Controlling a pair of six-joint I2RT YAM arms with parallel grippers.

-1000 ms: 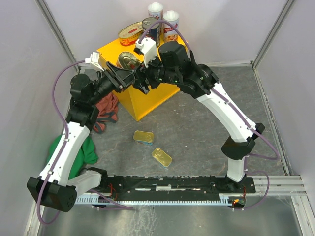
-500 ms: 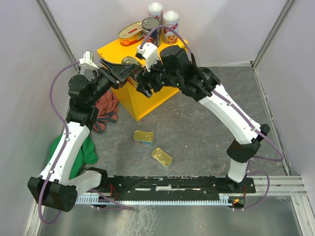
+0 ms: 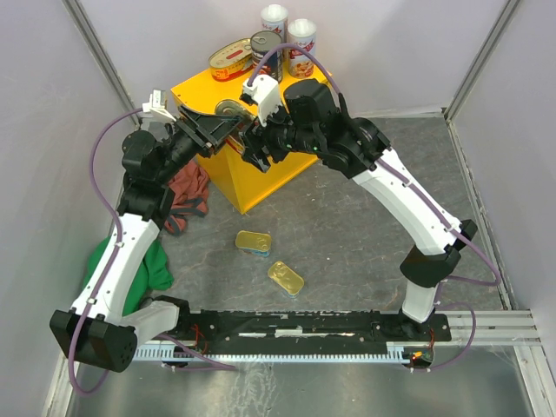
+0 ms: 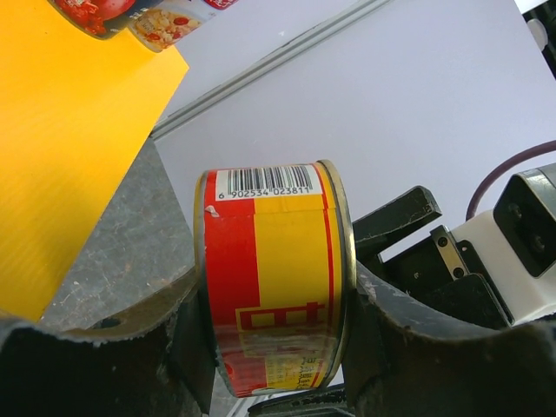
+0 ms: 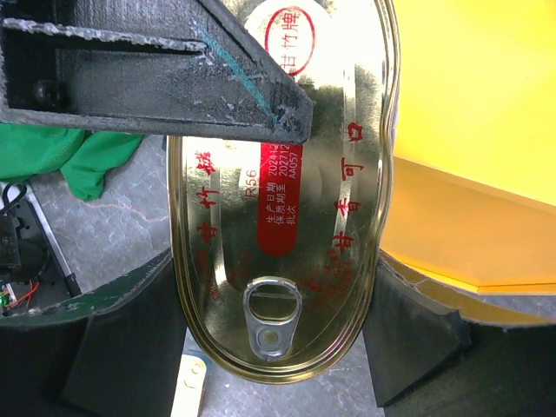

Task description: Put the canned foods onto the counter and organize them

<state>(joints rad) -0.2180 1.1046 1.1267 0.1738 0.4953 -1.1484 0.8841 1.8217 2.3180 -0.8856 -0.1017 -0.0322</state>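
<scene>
An oval gold tin (image 3: 230, 110) with a red and yellow side label (image 4: 274, 287) hangs over the near left edge of the yellow counter (image 3: 278, 169). My left gripper (image 3: 219, 122) is shut on its flat faces (image 4: 274, 334). My right gripper (image 3: 241, 126) is closed across its narrow width (image 5: 274, 321), with the pull tab facing the camera. On the counter's far side stand a second oval gold tin (image 3: 230, 59), a dark round can (image 3: 265, 45) and two white-topped cylinders (image 3: 274, 17) (image 3: 301, 35). Two rectangular gold tins (image 3: 253, 241) (image 3: 285, 277) lie on the grey floor.
A red cloth (image 3: 187, 195) lies against the counter's left side and a green cloth (image 3: 152, 269) lies by the left arm. Grey walls close in both sides and the back. The arms' base rail (image 3: 295, 328) runs along the near edge.
The left gripper has closed on the oval tin over the counter's near corner, and the right gripper still holds it. In the last half second both have hardly moved.
</scene>
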